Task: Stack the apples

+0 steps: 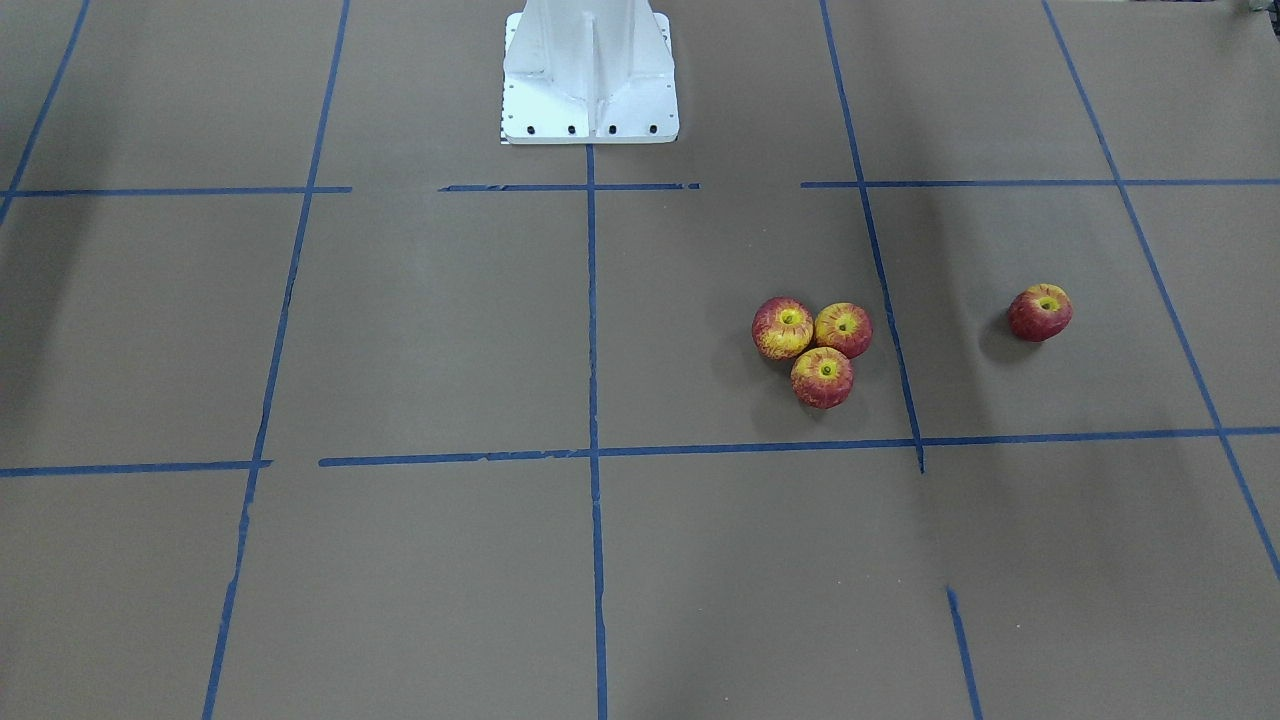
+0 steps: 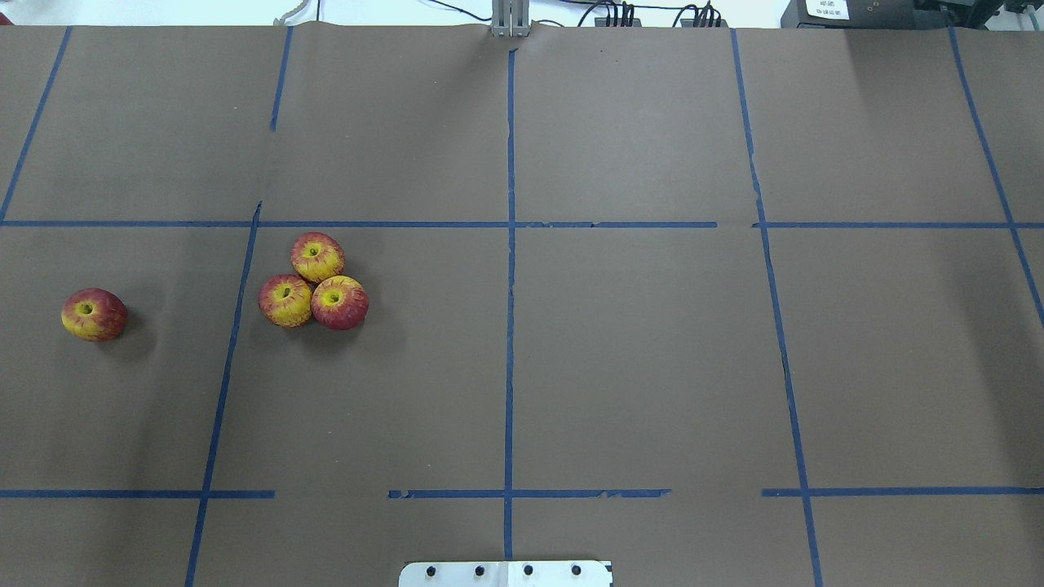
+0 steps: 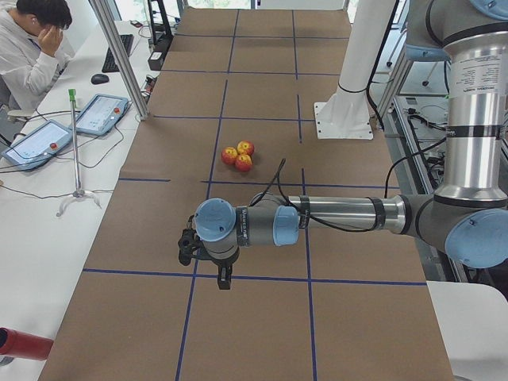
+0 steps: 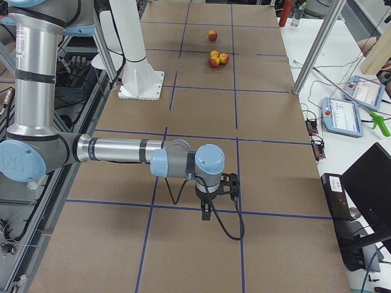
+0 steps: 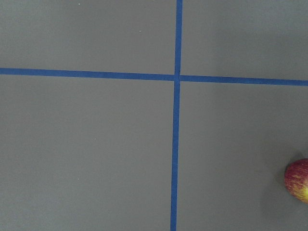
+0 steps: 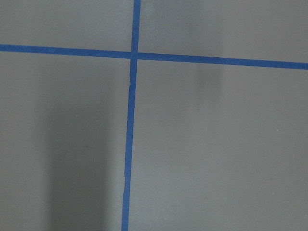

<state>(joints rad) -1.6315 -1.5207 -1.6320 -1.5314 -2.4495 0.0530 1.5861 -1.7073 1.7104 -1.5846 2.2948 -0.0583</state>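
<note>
Three apples touch each other in a cluster on the brown table: one (image 2: pixel 317 257), one (image 2: pixel 285 300) and one (image 2: pixel 339 302). All sit upright, none on top of another. The cluster also shows in the front view (image 1: pixel 822 377). A fourth apple (image 2: pixel 94 314) sits alone further to the robot's left (image 1: pixel 1040 312); its edge shows in the left wrist view (image 5: pixel 298 179). My left gripper (image 3: pixel 225 278) shows only in the left side view, hanging above the table near the robot's left end. My right gripper (image 4: pixel 211 207) shows only in the right side view, far from the apples. I cannot tell whether either is open or shut.
The table (image 2: pixel 636 367) is covered in brown paper with a blue tape grid. The white robot base (image 1: pixel 590 75) stands at the table's edge. A person (image 3: pixel 32 48) sits at a side desk with tablets (image 3: pixel 99 113), and metal posts (image 3: pixel 119 55) stand by the table.
</note>
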